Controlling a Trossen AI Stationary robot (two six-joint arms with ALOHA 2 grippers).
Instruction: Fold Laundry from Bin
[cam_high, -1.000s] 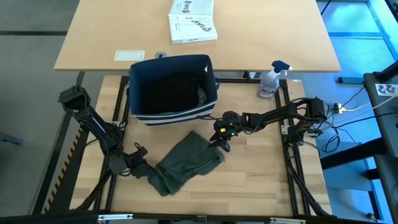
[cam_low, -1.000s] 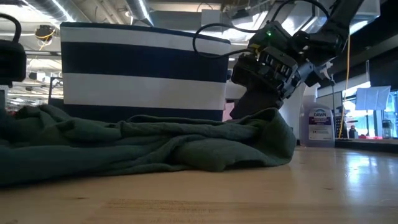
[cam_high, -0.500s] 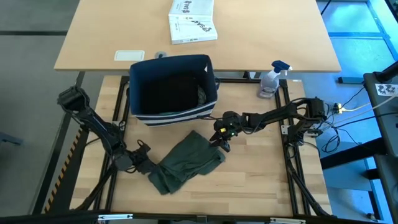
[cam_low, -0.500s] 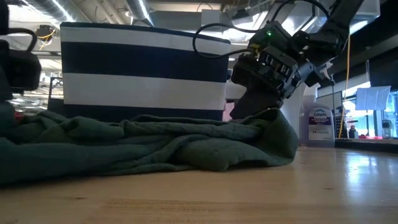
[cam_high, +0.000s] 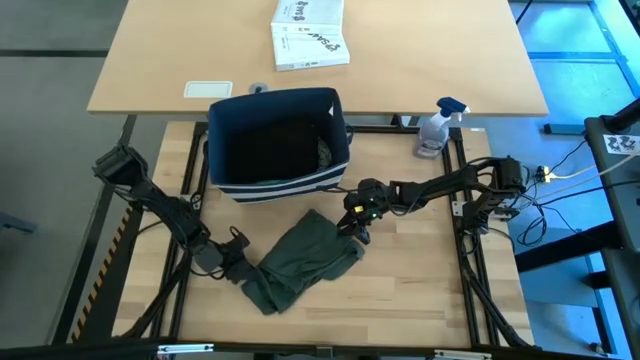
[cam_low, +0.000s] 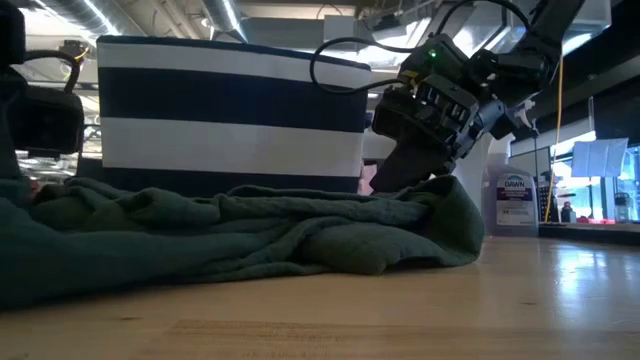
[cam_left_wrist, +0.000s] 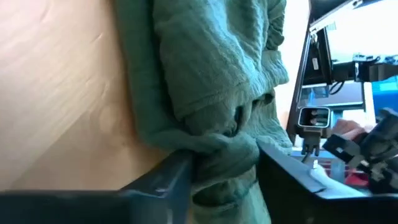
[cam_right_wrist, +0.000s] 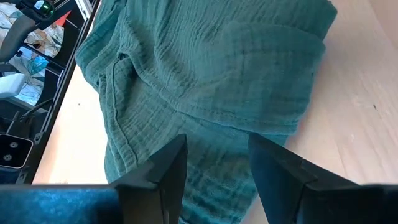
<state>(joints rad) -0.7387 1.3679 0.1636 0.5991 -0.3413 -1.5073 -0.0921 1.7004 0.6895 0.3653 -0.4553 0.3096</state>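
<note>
A crumpled green garment lies on the wooden table in front of the bin, a navy basket with white stripes. My left gripper is at the garment's near-left end, closing on a bunch of it. My right gripper is at the garment's far-right corner, part open over the cloth there. The rest of the garment rests slack and wrinkled on the table. My left gripper is closing on a bunched, many-layered wad of the garment's near-left end between its two fingers. It comes in low from the table's left, slanting down. The wad stays on the table. My right gripper has its two open fingers just above the garment's far-right corner, coming from the table's right and slanting down. That corner lies on the table, not lifted.
Grey cloth shows inside the bin. A spray bottle stands at the table's far right. A white printed box and a card lie on the farther table. Bare wood lies near and right of the garment.
My left gripper has moved toward the table's right edge, into the garment's near-left end, bunching that end and nudging the cloth a little toward the right. The far-right corner has stayed on the table by my right gripper.
</note>
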